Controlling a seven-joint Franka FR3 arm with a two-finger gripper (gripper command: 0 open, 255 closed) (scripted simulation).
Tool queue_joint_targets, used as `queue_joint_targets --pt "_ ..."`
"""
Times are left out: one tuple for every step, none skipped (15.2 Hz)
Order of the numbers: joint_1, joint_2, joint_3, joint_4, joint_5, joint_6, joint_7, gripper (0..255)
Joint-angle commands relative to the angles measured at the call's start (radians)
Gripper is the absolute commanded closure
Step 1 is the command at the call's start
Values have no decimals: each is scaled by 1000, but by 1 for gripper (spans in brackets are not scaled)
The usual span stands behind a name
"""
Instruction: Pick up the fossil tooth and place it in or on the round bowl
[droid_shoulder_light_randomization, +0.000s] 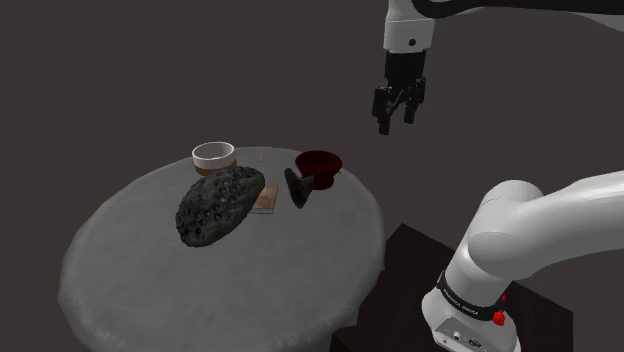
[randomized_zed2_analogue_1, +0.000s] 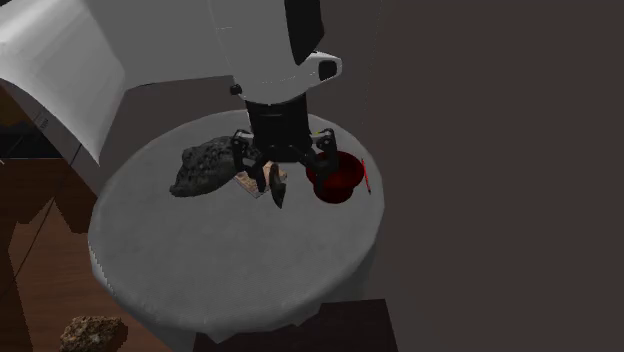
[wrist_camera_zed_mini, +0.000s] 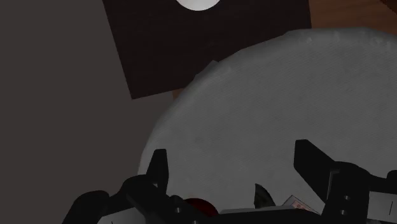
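Fossil tooth (droid_shoulder_light_randomization: 297, 188), dark, not yet lifted: lay near the grey tabletop's (droid_shoulder_light_randomization: 200, 290) edge, just beside the dark red round bowl (droid_shoulder_light_randomization: 319, 165). Gripper (droid_shoulder_light_randomization: 394, 122) hung high above, fingers spread and empty, so grasp and placing were both left to do. Lumpy dark rock (droid_shoulder_light_randomization: 218, 205), flat tan card (droid_shoulder_light_randomization: 266, 203) and white cup (droid_shoulder_light_randomization: 213, 155) crowded the tooth's other side.

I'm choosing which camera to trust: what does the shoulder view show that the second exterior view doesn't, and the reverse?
Shoulder view's own: a white round cup with a brown band. Second exterior view's own: a brown rock on the floor. Shared: the round grey table, rough dark rock, dark pointed fossil tooth, dark red round bowl and open black gripper.
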Motion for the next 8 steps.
queue_joint_targets --pt "0 0 0 0 0 0 0 0" --pt "4 24 -4 -9 -1 34 -10 0" --pt "9 49 -9 -17 -1 67 -20 0" --pt "13 75 -13 -23 -2 100 -31 0" --pt "17 102 -17 -28 -2 133 -41 0" --pt "22 131 -21 -32 -1 165 -51 0" --pt "26 160 -25 -34 -1 197 -62 0" --pt "30 190 -28 -35 0 229 -72 0"
